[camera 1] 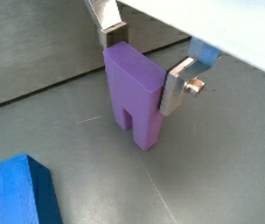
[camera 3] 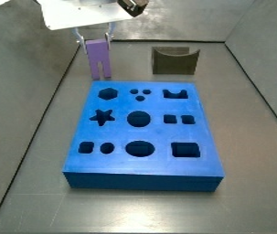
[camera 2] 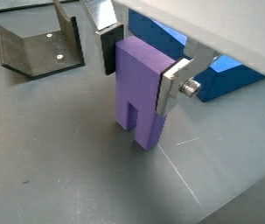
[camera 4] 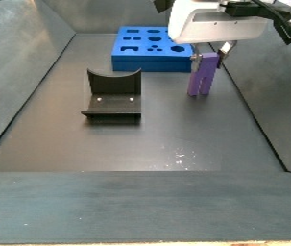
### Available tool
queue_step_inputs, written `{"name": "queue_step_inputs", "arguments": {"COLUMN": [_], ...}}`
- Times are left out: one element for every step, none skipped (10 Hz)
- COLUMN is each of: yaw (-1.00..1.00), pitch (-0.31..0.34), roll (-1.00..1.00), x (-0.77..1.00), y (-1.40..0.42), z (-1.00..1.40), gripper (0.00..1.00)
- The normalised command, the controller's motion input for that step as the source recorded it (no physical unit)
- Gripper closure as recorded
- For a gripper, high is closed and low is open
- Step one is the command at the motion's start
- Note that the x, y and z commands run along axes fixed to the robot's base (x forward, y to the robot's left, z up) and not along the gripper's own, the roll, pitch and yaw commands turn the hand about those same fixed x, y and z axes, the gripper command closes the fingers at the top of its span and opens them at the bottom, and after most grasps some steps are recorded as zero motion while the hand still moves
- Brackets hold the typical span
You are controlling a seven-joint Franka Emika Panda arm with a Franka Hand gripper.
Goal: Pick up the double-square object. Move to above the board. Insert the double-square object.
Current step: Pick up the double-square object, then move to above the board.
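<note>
The double-square object (camera 1: 135, 96) is a tall light-purple block with a slot at its foot. It stands upright on the grey floor, beside the far end of the board (camera 3: 119, 170), and shows in both side views (camera 3: 98, 59) (camera 4: 202, 79). My gripper (camera 1: 145, 66) is over its top, with one silver finger on each side face and both pads against it. It also shows in a wrist view (camera 2: 141, 74). The board is a bright-blue slab with many shaped holes (camera 4: 129, 60). A corner of it shows in both wrist views (camera 1: 12, 188) (camera 2: 216, 83).
The dark L-shaped fixture (camera 3: 174, 61) stands on the floor beyond the board's far end, also in a side view (camera 4: 111, 96) and a wrist view (camera 2: 35, 48). Sloping grey tray walls (camera 3: 31, 110) ring the floor.
</note>
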Motion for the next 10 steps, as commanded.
{"name": "queue_step_inputs", "arguments": {"yaw": [0.0,0.0,0.0,0.0,0.0,0.0,0.0,0.0,0.0,0.08], "pitch": [0.0,0.0,0.0,0.0,0.0,0.0,0.0,0.0,0.0,0.269], "roll": [0.0,0.0,0.0,0.0,0.0,0.0,0.0,0.0,0.0,-0.06], "x": [0.0,0.0,0.0,0.0,0.0,0.0,0.0,0.0,0.0,0.17], "y": [0.0,0.0,0.0,0.0,0.0,0.0,0.0,0.0,0.0,-0.11], "z": [0.0,0.0,0.0,0.0,0.0,0.0,0.0,0.0,0.0,1.0], "gripper": [1.0,1.0,1.0,1.0,1.0,1.0,1.0,1.0,1.0,1.0]}}
